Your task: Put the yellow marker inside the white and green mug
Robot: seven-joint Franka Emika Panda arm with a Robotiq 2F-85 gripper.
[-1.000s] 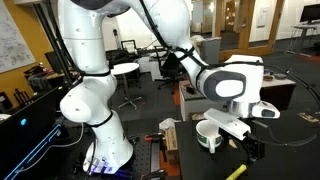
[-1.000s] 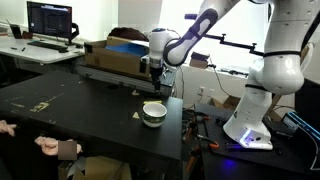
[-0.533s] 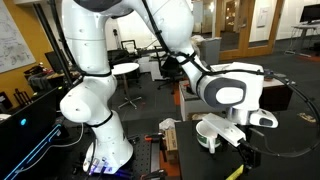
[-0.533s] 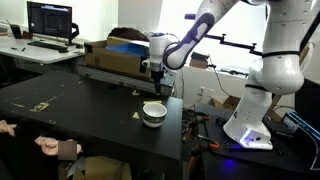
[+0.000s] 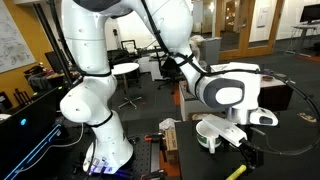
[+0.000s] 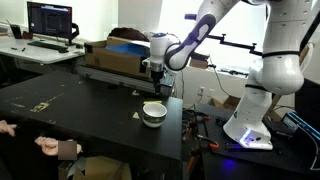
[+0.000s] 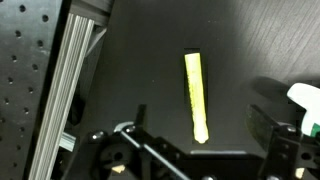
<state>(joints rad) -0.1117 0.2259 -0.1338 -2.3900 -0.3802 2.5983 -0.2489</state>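
Observation:
The yellow marker (image 7: 195, 95) lies flat on the black table; in the wrist view it points up the picture, its near end between my open fingers. My gripper (image 7: 200, 140) hangs above it, open and empty. In an exterior view the marker (image 5: 237, 172) lies near the table's front edge, just below my gripper (image 5: 246, 153). The white and green mug (image 5: 208, 133) stands upright beside the gripper. In an exterior view the mug (image 6: 153, 113) sits in front of the gripper (image 6: 155, 82), and the marker shows just beyond it. A white and green bit at the wrist view's right edge (image 7: 304, 96) may be the mug.
A tan box with a blue inside (image 6: 112, 55) stands behind the gripper. A small tan scrap (image 6: 137, 116) lies left of the mug. An aluminium rail (image 7: 75, 80) borders the table. A monitor (image 6: 50, 18) stands on the far desk.
The gripper has shifted slightly lower and nearer the marker. The marker and mug have not moved.

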